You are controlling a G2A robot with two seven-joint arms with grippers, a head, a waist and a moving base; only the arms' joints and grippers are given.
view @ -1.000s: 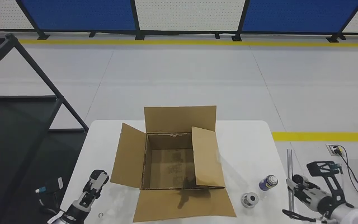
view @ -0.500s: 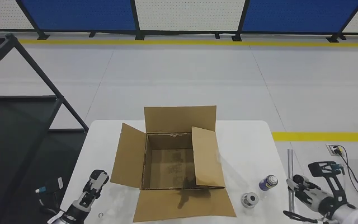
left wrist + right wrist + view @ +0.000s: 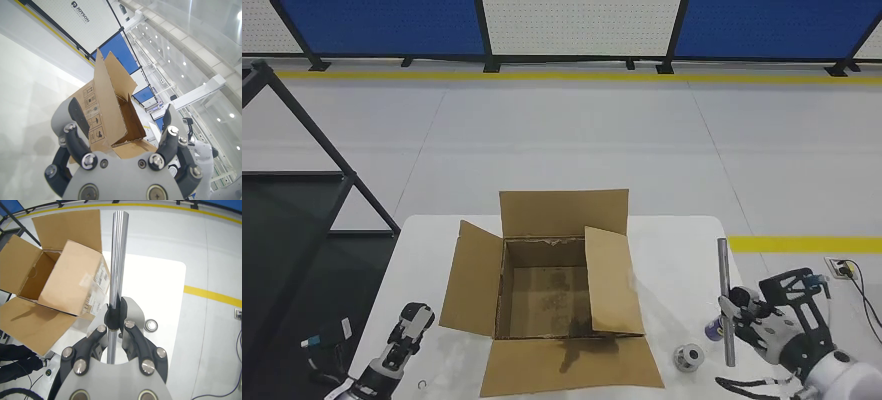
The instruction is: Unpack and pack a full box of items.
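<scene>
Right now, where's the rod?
The rod is clamped in the right tool; in the top view it's right of the box, near the ring.

open box (image 3: 547,292) on white table (image 3: 682,262)

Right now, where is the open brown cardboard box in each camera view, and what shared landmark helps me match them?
Top view: the open brown cardboard box sits midway on the white table, flaps spread.
Left wrist view: it stands just beyond the open left gripper, printed side facing.
Right wrist view: it lies beside the shiny steel rod clamped in the right gripper.
Shared landmark: the yellow floor line behind the box.
</scene>
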